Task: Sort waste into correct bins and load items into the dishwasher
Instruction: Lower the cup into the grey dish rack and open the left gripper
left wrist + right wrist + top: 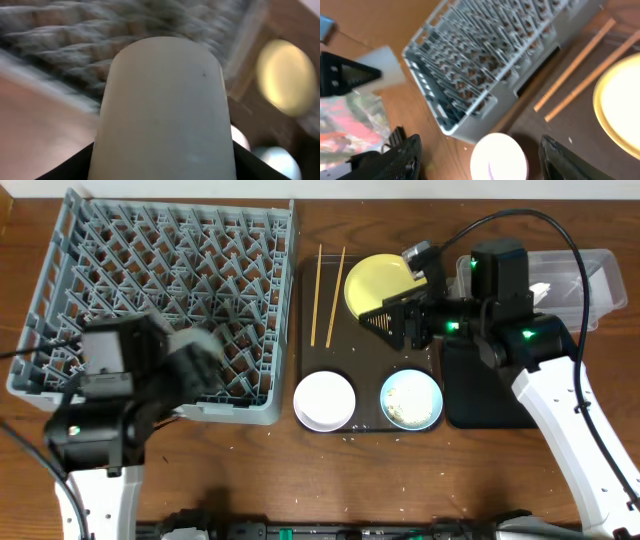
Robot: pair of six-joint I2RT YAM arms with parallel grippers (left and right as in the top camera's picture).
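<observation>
My left gripper (190, 350) is shut on the small white cup (165, 110), held over the front edge of the grey dish rack (160, 290). The cup fills the left wrist view and shows in the right wrist view (382, 65). My right gripper (395, 320) is open and empty, above the brown tray beside the yellow plate (380, 280). In its wrist view the jaws (485, 165) frame the white bowl (499, 157). Two chopsticks (327, 295), the white bowl (324, 399) and the light blue bowl (411, 400), holding rice scraps, sit on that tray.
The brown serving tray (365, 360) lies right of the rack. A black tray (485, 390) lies under my right arm, and a clear tub (590, 275) stands at the back right. Loose rice grains dot the table front (400, 490).
</observation>
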